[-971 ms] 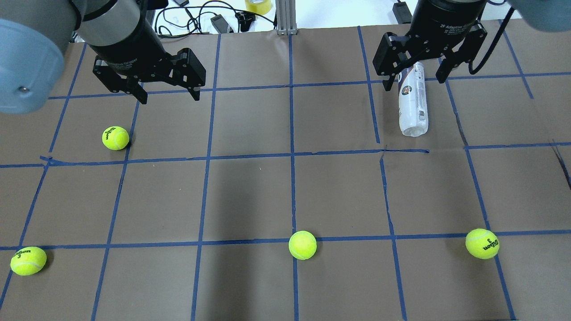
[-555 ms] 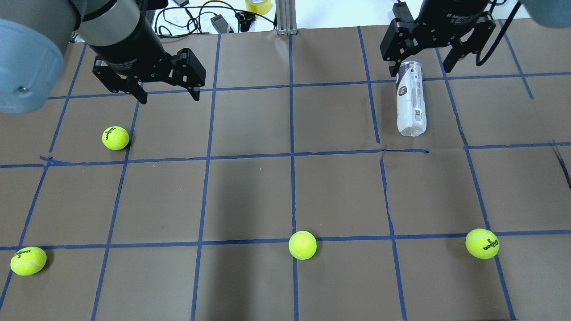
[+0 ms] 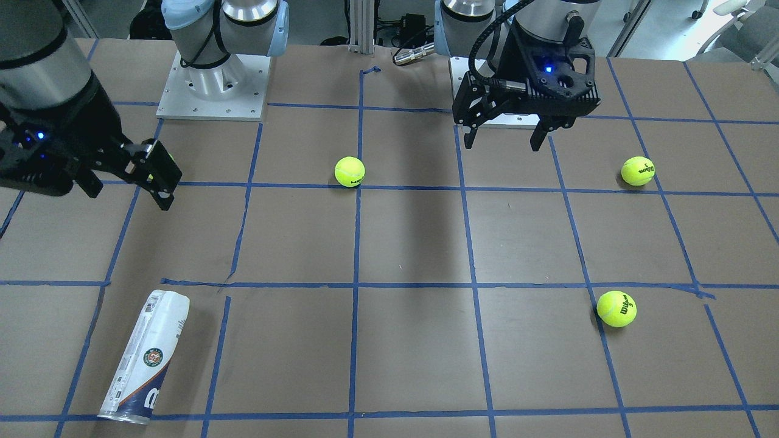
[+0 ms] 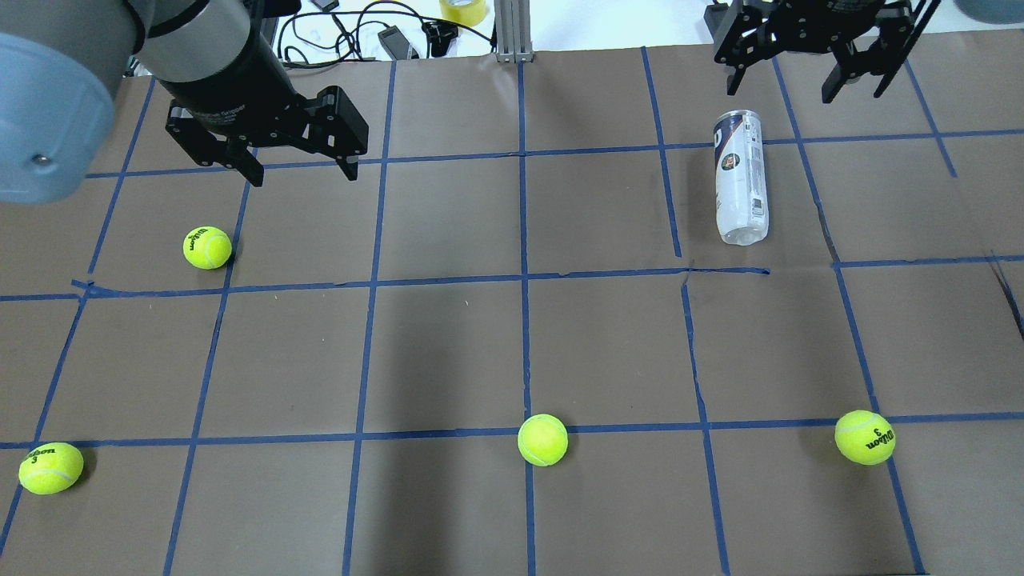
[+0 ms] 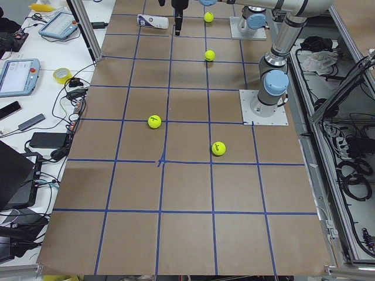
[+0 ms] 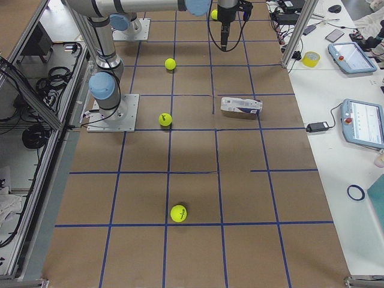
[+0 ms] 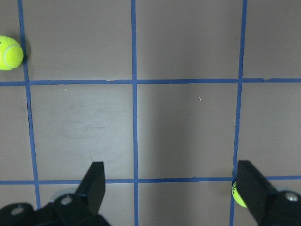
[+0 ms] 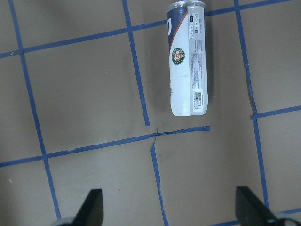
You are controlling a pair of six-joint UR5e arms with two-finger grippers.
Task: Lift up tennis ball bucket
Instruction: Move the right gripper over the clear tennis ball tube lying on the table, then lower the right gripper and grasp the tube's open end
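Note:
The tennis ball bucket [image 4: 740, 178] is a clear tube with a white-and-navy label. It lies on its side on the brown table, far right in the overhead view. It also shows in the front view [image 3: 146, 356] and the right wrist view [image 8: 188, 61]. My right gripper [image 4: 780, 90] is open and empty, apart from the tube and past its far end. It also shows in the front view [image 3: 129, 196]. My left gripper [image 4: 304, 176] is open and empty over the far left of the table, and also shows in the front view [image 3: 502, 145].
Several yellow-green tennis balls lie loose: one near the left gripper [image 4: 207, 247], one front left [image 4: 50, 468], one front middle [image 4: 542, 439], one front right [image 4: 865, 437]. Cables and a tape roll [image 4: 462, 10] lie beyond the table's far edge, beside a metal post [image 4: 512, 32].
My right gripper, which stood open around the tube's far end, has moved level away from it, still open. The tube still lies on the table. The left arm has not moved.

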